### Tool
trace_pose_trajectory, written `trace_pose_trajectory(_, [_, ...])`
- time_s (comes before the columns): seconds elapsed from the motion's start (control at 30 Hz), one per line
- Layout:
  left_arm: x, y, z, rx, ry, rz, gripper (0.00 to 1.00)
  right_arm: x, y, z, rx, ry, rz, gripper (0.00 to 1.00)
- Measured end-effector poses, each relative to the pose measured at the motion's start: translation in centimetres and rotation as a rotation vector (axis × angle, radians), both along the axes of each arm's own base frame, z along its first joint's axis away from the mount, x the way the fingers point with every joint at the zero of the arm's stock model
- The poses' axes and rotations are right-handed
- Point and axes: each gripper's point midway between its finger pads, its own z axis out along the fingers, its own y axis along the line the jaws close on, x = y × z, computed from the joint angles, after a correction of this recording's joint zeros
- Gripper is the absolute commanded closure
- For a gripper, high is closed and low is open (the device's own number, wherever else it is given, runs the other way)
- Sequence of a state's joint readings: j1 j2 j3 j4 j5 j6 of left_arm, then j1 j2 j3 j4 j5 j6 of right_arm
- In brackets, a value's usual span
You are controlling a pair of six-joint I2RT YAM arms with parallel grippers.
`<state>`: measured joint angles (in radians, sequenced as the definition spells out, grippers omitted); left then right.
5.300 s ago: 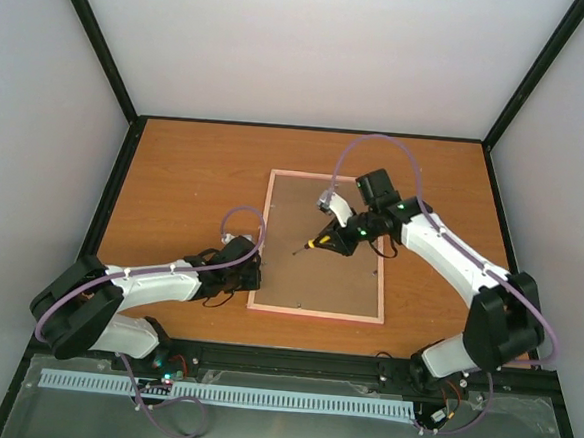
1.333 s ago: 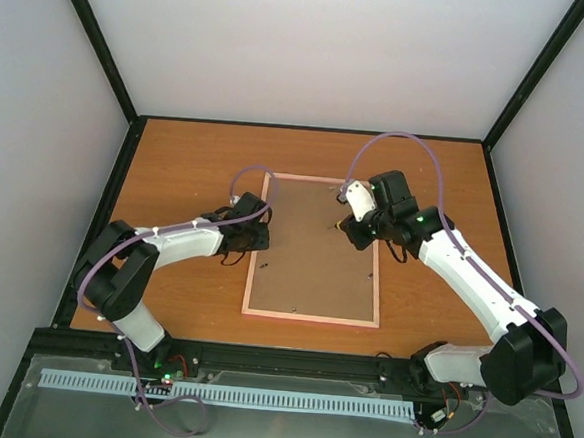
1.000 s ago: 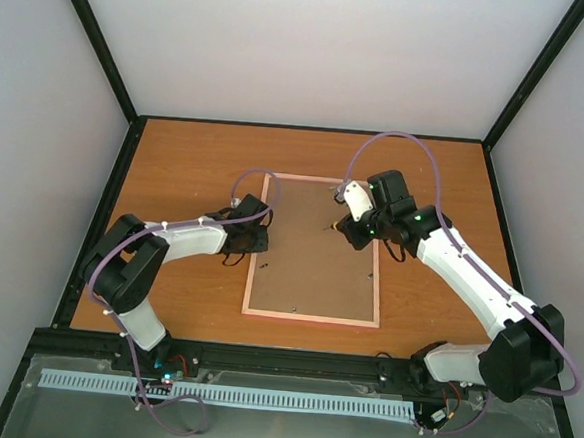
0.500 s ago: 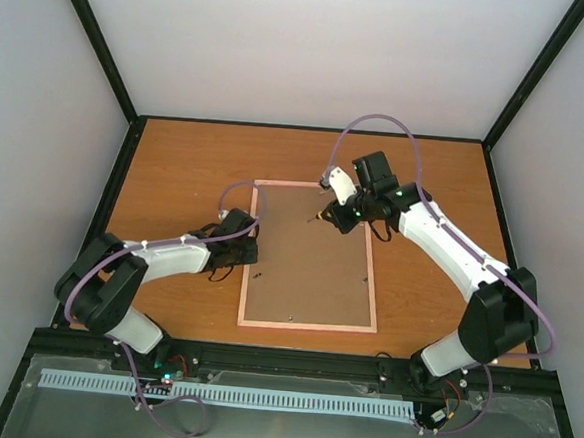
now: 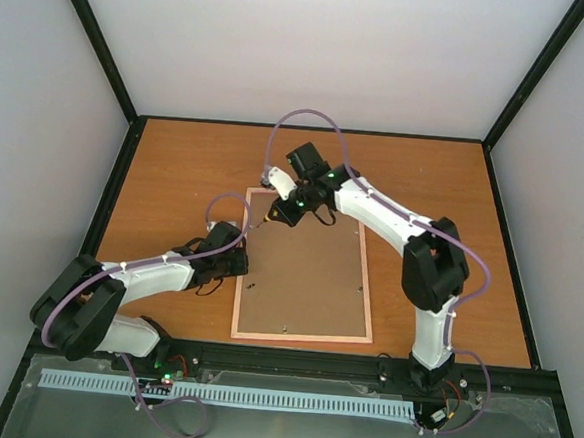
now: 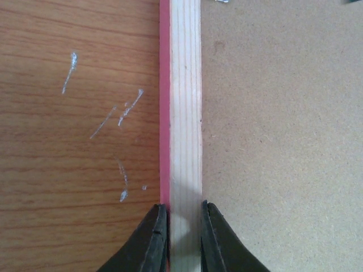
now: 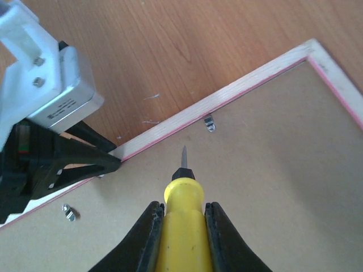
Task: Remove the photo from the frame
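The frame lies face down on the table, a little toward the near side, its long sides running from near to far and its brown board facing up. The photo itself cannot be seen, as the board covers the whole back. The left gripper reaches in from the left and is clamped on the frame's left long side about halfway along. In the wrist view one finger sits against the pink outer edge and the other on the board side, with the pale wood rail pinched between them. The right arm stretches across to the frame's far left corner, where the right gripper is closed tight on a screwdriver with a yellow handle. Its short blade points toward the left rail and ends over the board just short of a small metal clip set against that rail — whether the tip touches the board cannot be told. A second clip sits further along the same rail, near the left gripper's fingers.
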<state>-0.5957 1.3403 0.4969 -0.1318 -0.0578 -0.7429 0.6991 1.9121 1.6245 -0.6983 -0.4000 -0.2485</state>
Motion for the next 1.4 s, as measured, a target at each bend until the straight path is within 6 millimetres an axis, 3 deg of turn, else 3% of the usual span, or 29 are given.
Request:
trace_pose_trajectory(0.17, [-0.2, 0.1, 0.0, -0.004, -0.002, -0.002, 0.99, 0.4, 2.1, -2.5, -0.031, 0.045, 0.025, 0.97])
trace_pose_trajectory(0.3, [-0.3, 0.1, 0.0, -0.006, -0.002, -0.002, 0.99, 0.5, 2.3, -3.6, -0.046, 0.069, 0.025, 0.97])
trace_pose_trajectory(0.53, [-0.4, 0.1, 0.0, -0.011, -0.003, -0.002, 0.99, 1.1, 2.9, -3.5, -0.037, 0.069, 0.028, 0.97])
trace_pose_trajectory(0.77, [-0.5, 0.1, 0.0, -0.013, -0.002, -0.002, 0.99, 1.1, 3.3, -5.2, -0.047, 0.113, 0.031, 0.97])
trace_pose_trajectory(1.4, [-0.6, 0.2, 0.0, -0.024, -0.008, -0.001, 0.99, 2.5, 4.0, -5.3, -0.050, 0.115, -0.024, 0.97])
